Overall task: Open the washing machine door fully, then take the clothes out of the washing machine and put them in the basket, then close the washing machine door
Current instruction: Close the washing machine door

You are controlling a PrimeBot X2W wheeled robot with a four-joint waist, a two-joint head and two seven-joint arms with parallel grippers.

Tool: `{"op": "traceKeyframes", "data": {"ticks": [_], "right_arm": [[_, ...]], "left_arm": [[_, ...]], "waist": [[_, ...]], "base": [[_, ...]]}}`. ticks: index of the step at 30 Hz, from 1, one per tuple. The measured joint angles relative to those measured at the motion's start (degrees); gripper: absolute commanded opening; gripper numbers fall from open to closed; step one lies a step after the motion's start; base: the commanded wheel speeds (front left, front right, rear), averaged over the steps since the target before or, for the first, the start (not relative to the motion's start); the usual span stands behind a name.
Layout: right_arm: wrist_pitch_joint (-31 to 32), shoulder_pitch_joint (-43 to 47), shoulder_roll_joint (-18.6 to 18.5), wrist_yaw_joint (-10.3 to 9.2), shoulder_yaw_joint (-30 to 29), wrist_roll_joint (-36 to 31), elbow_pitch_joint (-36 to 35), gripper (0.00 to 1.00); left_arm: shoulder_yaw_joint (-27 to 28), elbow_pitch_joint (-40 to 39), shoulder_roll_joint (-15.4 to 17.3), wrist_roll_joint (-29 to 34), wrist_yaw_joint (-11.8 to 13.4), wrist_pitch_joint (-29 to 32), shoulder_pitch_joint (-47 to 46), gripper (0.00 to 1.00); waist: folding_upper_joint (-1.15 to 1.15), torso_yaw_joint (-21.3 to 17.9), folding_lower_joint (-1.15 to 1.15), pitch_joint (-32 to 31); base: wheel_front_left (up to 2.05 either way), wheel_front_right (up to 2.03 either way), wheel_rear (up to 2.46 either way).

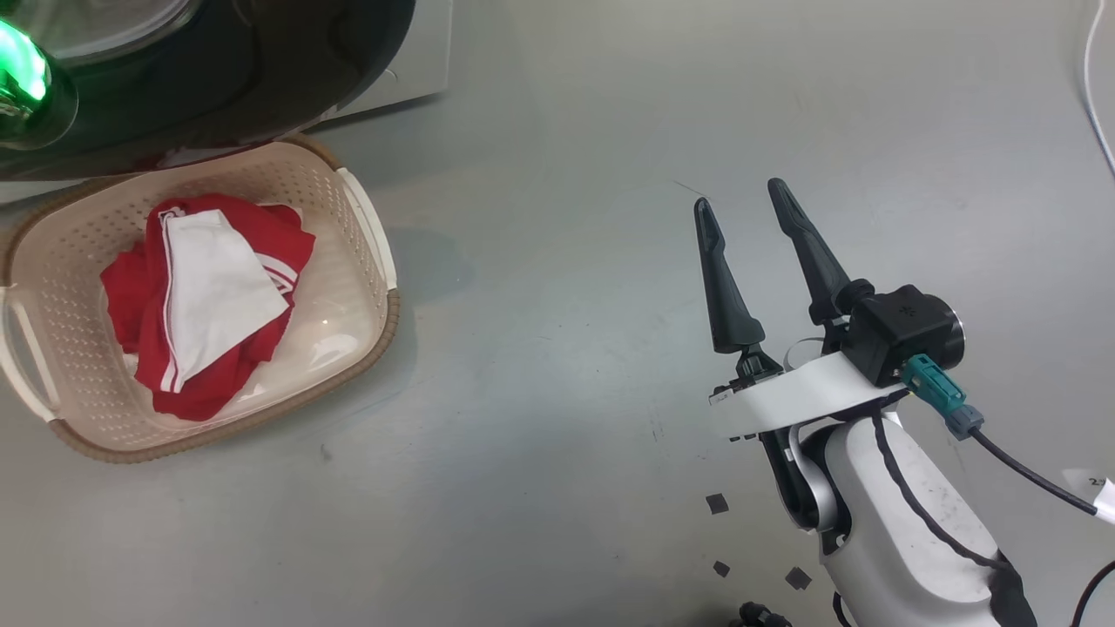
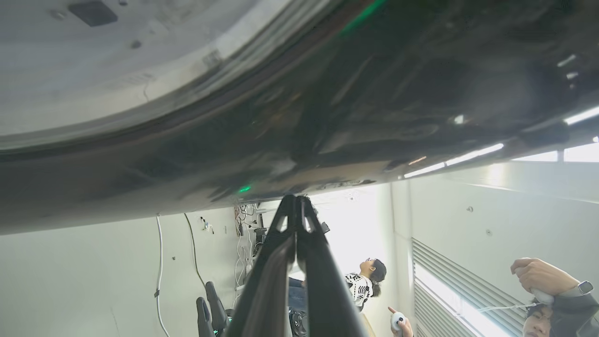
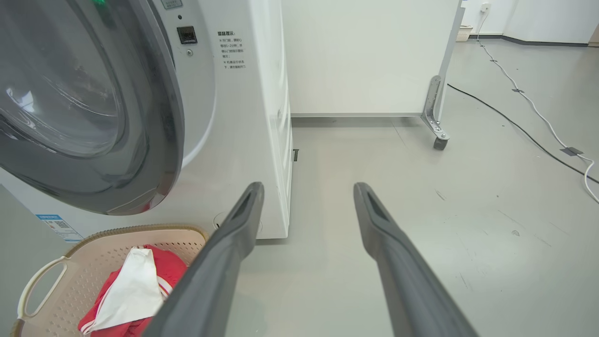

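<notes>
At the dark edge of the door, the left fingers are pressed tight together, gripping nothing. Over the floor the right fingers stand wide apart, empty. Red-and-white clothes lie in the basket beneath the door, beside the washing machine.

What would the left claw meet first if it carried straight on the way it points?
The washing machine door: the shut left claw points at its glossy black surface, tips very close. Whether they touch it is unclear.
</notes>
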Motion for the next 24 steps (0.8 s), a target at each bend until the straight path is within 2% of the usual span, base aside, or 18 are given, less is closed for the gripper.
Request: {"op": "traceKeyframes", "data": {"ticks": [8,19,20,21,22,24], "right_arm": [[-0.2,0.0,0.0,-0.01,-2.2,-2.5,1.5,1.0],[-0.2,0.4,-0.7,-0.01,-4.0,-3.4,3.2,1.0],[-0.2,0.5,-0.7,-0.01,-4.0,-3.5,3.4,1.0],[-0.2,0.7,-0.7,-0.01,-3.9,-3.5,3.6,1.0],[-0.2,0.9,-0.6,-0.01,-3.9,-3.5,3.8,1.0],[-0.2,1.3,-0.6,0.07,-3.7,-3.7,4.3,1.0]], "left_arm": [[-1.5,0.5,-0.9,0.0,-3.4,2.4,5.0,0.0],[1.4,0.9,-4.4,-1.5,-10.4,1.0,16.9,0.0],[1.8,1.0,-4.8,-1.5,-10.8,0.8,18.0,0.15],[2.2,1.1,-5.1,-1.5,-11.1,0.5,19.2,0.62],[2.6,1.0,-5.4,-1.5,-11.3,0.4,20.3,0.97],[4.0,1.1,-6.1,-2.0,-11.9,-0.3,22.7,1.0]], "waist": [[0.0,3.9,0.0,-1.2],[0.0,10.3,0.0,-4.2],[0.0,10.9,0.0,-4.6],[0.0,11.4,0.0,-4.9],[0.0,11.9,0.0,-5.3],[0.0,12.7,0.0,-6.2]], "base": [[0.0,0.0,0.0],[0.0,0.0,0.0],[0.0,0.0,0.0],[0.0,0.0,0.0],[0.0,0.0,0.0],[0.0,0.0,0.0]]}}
